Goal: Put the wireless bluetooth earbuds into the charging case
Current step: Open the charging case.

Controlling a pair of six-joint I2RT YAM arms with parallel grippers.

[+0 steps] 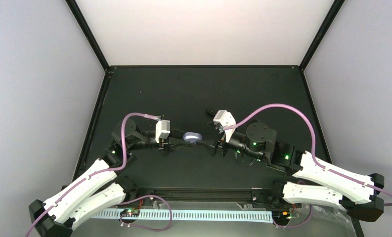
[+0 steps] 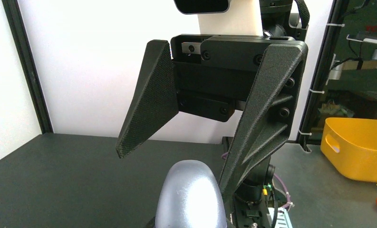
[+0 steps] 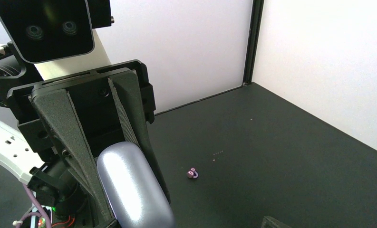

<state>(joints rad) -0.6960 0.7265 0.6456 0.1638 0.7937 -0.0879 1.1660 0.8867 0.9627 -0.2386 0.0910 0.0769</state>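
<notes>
White enclosure walls (image 1: 203,29), black corner posts (image 1: 87,32), matte dark tabletop (image 1: 203,94), yellow bin (image 2: 357,149) beyond the frame, even light

My charging case (image 3: 129,190) is showing smooth, glossy lavender plastic and catching soft highlights. The fingers (image 2: 148,104) of my right gripper (image 2: 172,172) are looking like matt black plastic with a fine, rough grain. The table (image 3: 272,156) is reading matt, dark and smooth.

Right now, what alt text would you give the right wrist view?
The left gripper faces the camera, clamping the lavender charging case between its fingers. One tiny purple earbud lies on the dark table beside it.
</notes>
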